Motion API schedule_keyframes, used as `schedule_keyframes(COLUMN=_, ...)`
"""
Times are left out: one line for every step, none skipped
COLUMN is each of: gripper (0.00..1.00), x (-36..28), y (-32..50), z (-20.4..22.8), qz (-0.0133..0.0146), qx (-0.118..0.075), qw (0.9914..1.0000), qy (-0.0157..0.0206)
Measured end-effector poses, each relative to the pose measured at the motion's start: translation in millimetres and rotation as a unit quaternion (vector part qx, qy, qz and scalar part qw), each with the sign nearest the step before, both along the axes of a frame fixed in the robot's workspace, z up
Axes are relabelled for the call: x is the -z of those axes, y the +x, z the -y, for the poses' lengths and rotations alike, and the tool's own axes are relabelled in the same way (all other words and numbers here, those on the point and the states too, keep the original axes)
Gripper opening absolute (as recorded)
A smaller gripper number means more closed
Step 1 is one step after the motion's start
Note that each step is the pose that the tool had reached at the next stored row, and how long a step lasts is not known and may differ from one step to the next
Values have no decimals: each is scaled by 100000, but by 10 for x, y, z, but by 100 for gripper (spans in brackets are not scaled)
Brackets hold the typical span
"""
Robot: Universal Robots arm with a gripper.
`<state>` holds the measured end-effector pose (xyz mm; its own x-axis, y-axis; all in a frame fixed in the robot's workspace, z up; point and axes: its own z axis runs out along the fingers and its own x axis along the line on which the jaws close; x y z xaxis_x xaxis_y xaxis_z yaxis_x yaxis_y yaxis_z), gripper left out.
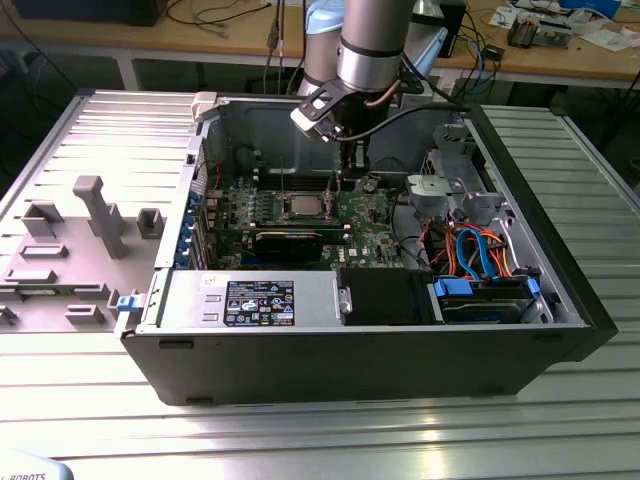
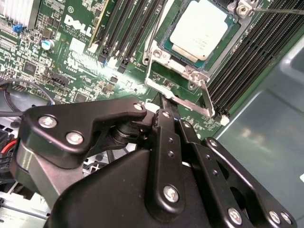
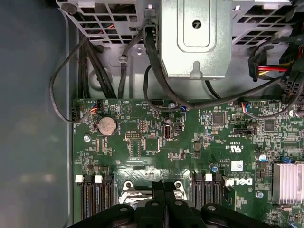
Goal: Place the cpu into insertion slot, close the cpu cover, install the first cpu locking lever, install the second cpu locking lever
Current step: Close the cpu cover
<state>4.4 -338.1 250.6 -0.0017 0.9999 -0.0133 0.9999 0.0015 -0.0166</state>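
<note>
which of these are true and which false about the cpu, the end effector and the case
1. The cpu lies in the insertion slot. True.
2. The end effector holds the cpu. False: it is beside the slot, apart from the cpu.
3. The computer case is open, with its motherboard showing. True.
4. The end effector is over the blue and orange cables. False: it is over the motherboard by the slot; the cables lie towards the exterior view's right.

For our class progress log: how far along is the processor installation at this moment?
Done: the silver-beige square cpu sits in the dark silver-rimmed insertion slot. In hand: the shut black pincer is at the raised edge of the silver windowed cpu cover. Left: closing and locking it.
</note>
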Motion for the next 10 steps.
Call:
schedule_keyframes(gripper=11, x=0, y=-10, z=0, qz=1, qx=-3, qw=100000, qy=-2)
schedule_keyframes(gripper=11, x=0, y=-20, z=0, qz=0, qx=-4, qw=100000, qy=0)
schedule_keyframes(gripper=11, x=0, y=-27, z=0, qz=2, qx=-7, qw=100000, qy=2)
schedule_keyframes(gripper=11, x=0, y=-33, z=0, qz=0, qx=-3, qw=100000, qy=0)
schedule_keyframes(gripper=11, x=0, y=-41, z=0, qz=-1, qx=-4, qw=100000, qy=0)
schedule_keyframes(gripper=11, x=0, y=-49, z=0, qz=-1, qx=-7, qw=100000, qy=-3)
schedule_keyframes(gripper=11, x=0, y=-64, z=0, qz=1, qx=-5, qw=100000, qy=0)
schedule_keyframes(gripper=11, x=0, y=-73, z=0, qz=-3, qx=-3, qw=100000, qy=-1)
schedule_keyframes(gripper=11, x=0, y=-83, z=0, qz=0, qx=-3, qw=100000, qy=-2)
schedule_keyframes(gripper=11, x=0, y=-87, z=0, qz=1, qx=0, qw=100000, qy=-2)
